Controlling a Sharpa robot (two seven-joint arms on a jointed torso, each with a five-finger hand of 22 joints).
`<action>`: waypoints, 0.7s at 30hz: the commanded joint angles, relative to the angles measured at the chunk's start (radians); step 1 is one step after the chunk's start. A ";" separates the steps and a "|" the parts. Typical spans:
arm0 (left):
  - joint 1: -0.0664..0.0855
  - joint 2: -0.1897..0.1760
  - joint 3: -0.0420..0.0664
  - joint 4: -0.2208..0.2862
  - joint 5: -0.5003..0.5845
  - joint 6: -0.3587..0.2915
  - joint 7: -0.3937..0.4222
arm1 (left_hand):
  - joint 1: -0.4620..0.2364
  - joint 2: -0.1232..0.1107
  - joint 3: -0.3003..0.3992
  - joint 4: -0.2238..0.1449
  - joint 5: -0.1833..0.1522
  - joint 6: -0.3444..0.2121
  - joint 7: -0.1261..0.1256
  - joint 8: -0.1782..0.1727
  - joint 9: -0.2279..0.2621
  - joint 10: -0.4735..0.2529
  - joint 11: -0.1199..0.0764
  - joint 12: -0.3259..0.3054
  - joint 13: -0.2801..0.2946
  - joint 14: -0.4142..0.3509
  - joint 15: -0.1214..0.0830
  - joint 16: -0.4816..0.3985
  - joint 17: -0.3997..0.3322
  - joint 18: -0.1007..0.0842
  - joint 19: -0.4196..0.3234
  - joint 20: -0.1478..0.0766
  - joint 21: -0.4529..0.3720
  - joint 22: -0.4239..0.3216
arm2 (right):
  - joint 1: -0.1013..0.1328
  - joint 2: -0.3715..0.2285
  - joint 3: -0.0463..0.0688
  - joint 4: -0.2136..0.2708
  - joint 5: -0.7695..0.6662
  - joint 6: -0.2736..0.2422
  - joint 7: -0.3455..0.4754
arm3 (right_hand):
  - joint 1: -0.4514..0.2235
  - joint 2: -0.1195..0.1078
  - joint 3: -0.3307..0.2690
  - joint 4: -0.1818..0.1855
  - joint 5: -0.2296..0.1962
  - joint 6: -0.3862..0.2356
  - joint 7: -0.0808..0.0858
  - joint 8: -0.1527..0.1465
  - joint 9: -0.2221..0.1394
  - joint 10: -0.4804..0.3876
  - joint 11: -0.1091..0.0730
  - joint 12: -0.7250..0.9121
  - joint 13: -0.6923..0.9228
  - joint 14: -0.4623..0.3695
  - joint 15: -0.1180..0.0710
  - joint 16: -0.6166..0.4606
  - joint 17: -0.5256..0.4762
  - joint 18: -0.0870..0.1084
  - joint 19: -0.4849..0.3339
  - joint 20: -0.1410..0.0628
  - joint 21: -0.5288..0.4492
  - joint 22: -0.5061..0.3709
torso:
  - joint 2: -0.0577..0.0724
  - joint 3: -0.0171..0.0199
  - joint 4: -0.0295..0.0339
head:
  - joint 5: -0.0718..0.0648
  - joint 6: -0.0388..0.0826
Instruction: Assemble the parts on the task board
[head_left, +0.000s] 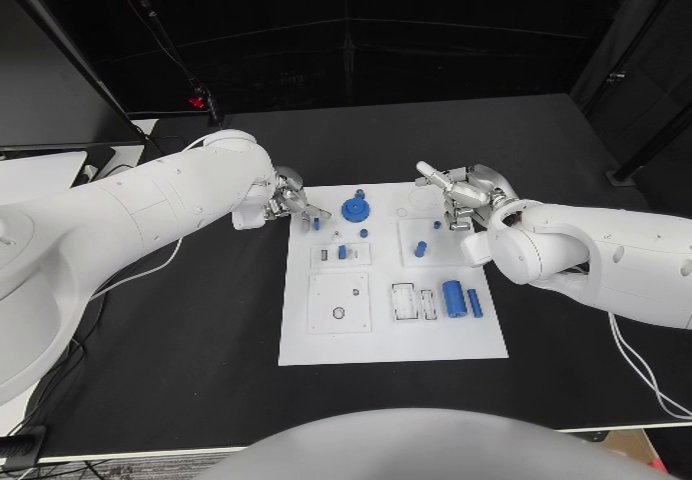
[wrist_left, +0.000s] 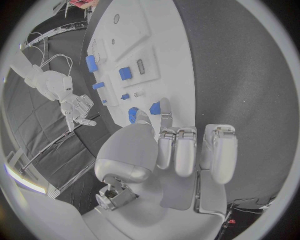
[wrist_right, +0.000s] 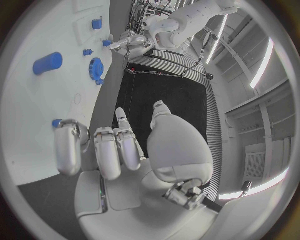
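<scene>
The white task board (head_left: 389, 330) lies in the middle of the black table. On it are a blue toothed disc (head_left: 356, 210), a blue peg (head_left: 421, 248), a blue cylinder (head_left: 453, 296) and several small blue pieces. My left hand (head_left: 289, 205) hovers at the board's far left corner with its fingers apart and nothing in them. In the left wrist view two small blue pieces (wrist_left: 132, 114) lie just past its fingertips (wrist_left: 164, 107). My right hand (head_left: 462, 190) is over the board's far right corner, fingers spread and holding nothing. The right wrist view shows the disc (wrist_right: 95, 67) and the cylinder (wrist_right: 47, 63).
Two empty slots lie beside the blue cylinder. A recessed white plate (head_left: 339, 303) sits at the board's near left. Cables run over the table at the left (head_left: 152, 265) and at the right (head_left: 635, 360). A dark stand (head_left: 195, 100) rises at the back left.
</scene>
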 joint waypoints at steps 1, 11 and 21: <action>0.001 0.002 0.001 0.000 -0.010 0.012 -0.001 | 0.007 0.002 -0.007 0.000 -0.001 0.004 0.001 -0.006 -0.001 0.104 -0.006 -0.002 0.260 0.105 -0.005 0.001 0.263 -0.006 0.106 -0.006 0.003 0.263 | 0.001 0.001 0.000 0.002 -0.002 0.003 0.003 | -0.001 0.005 -0.007 -0.002 0.003 -0.001 0.004 0.004 -0.001 0.108 0.007 0.003 0.263 0.102 0.007 0.002 0.263 0.011 -0.001 0.003 -0.003 0.199 | 0.000 -0.0001 0.0001 | -0.001 0.000; 0.000 0.005 0.001 0.000 -0.010 0.011 -0.002 | 0.007 0.003 -0.008 0.001 -0.001 0.003 0.002 -0.008 -0.001 0.104 -0.006 -0.002 0.260 0.105 -0.005 0.001 0.263 -0.006 0.106 -0.006 0.003 0.263 | 0.001 0.003 0.000 0.000 -0.002 0.004 0.000 | -0.001 0.005 -0.007 -0.002 0.003 -0.001 0.004 0.004 -0.001 0.108 0.007 0.003 0.263 0.102 0.007 0.002 0.263 0.011 -0.001 0.003 -0.003 0.199 | 0.000 0.0002 0.0008 | -0.002 -0.001; 0.000 0.008 0.001 -0.004 -0.009 0.017 -0.015 | 0.019 0.014 -0.005 0.001 0.002 0.003 0.003 -0.016 -0.002 0.104 -0.005 -0.002 0.260 0.105 -0.004 0.001 0.263 -0.006 0.106 -0.005 0.003 0.263 | 0.001 0.005 0.000 -0.001 -0.002 0.005 0.000 | -0.001 0.005 -0.007 -0.002 0.003 -0.001 0.004 0.004 -0.001 0.108 0.007 0.003 0.263 0.102 0.007 0.002 0.263 0.011 -0.001 0.003 -0.003 0.199 | -0.001 0.0001 -0.0005 | -0.002 -0.003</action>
